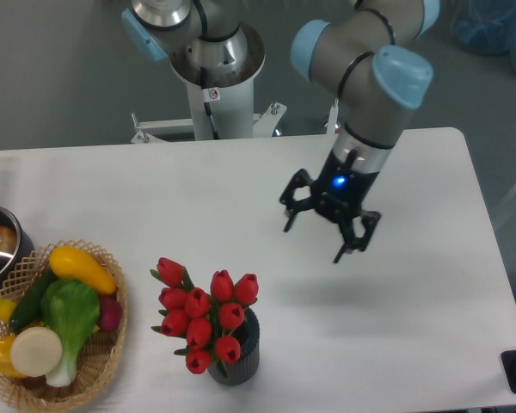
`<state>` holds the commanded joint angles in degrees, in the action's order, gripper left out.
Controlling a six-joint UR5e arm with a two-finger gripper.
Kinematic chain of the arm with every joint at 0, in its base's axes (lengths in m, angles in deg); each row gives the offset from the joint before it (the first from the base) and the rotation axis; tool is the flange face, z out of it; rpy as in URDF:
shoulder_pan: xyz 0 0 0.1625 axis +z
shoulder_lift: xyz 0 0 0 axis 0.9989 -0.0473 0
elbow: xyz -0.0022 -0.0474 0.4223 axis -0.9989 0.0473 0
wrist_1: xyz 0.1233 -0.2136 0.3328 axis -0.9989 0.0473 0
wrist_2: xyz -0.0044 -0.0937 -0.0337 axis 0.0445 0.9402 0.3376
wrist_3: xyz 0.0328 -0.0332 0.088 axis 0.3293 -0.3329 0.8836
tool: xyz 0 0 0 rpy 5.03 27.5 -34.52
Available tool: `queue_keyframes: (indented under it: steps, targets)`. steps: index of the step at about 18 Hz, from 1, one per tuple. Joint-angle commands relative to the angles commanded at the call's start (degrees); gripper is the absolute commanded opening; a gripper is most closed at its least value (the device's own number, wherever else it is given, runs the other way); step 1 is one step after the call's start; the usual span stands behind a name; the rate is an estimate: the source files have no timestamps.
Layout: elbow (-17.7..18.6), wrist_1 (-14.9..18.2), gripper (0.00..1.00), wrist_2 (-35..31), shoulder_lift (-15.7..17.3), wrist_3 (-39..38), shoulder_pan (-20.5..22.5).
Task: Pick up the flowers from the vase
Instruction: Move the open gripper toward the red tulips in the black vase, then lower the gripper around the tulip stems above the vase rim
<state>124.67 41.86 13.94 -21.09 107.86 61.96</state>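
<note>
While the red tulip flowers (203,320) hide most of the ribbed dark vase (239,353), the gripper (323,227) hangs spread and empty, far right of them.

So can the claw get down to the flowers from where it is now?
Probably yes. The claw is open and hangs above bare table, up and to the right of the flowers in the vase. Nothing stands between them, and the buds are exposed from above.
</note>
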Motion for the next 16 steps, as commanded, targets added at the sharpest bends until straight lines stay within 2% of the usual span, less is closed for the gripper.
queue_keyframes:
  steps: [2, 9, 16]
  targets:
    - [0.09, -3.26, 1.0, 1.92, -1.32, -0.44, -1.41]
    - [-0.17, -4.33, 1.0, 11.42, -2.02, -0.44, -1.59]
    - [-4.3, -6.79, 1.0, 15.89, -6.68, -0.53, -3.17]
